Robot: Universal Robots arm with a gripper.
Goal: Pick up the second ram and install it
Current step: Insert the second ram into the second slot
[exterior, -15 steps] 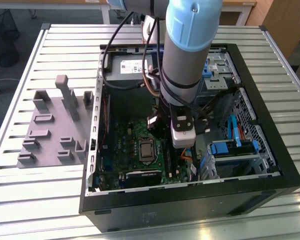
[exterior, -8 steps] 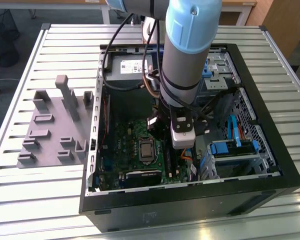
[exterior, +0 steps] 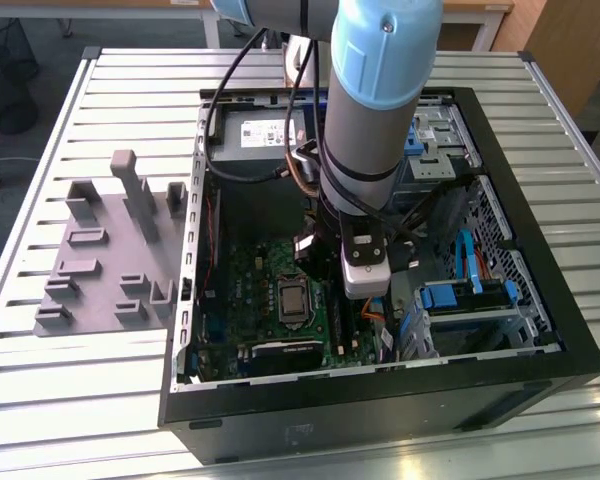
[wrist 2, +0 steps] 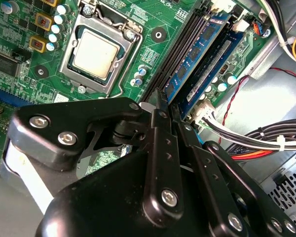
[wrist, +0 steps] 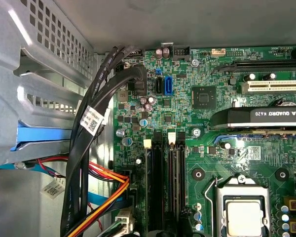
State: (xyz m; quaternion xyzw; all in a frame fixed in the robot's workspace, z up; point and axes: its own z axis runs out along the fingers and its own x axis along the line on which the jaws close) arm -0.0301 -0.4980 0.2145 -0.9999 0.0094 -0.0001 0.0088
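Nearest me is the black computer case, lying open on the slatted metal table. The arm reaches down into it over the green motherboard.

In the second wrist view the black gripper has its fingers drawn close together, pinching the near end of the second ram. That blue stick stands on its long edge among the black memory slots. Its long axis runs straight away from the fingertips, parallel to the slots, and its chips face sideways. I cannot tell whether it is pushed fully home. Another blue stick stands just beside it, on the side away from the processor.

There is writing about, too small for me to make out. A white tag wraps the black cables in the first wrist view, the graphics card carries lettering along its edge, and a white sticker sits on the power supply at the far end of the case.

On the exterior view's left, apart from the case, lies the grey fixture tray with its upright posts.
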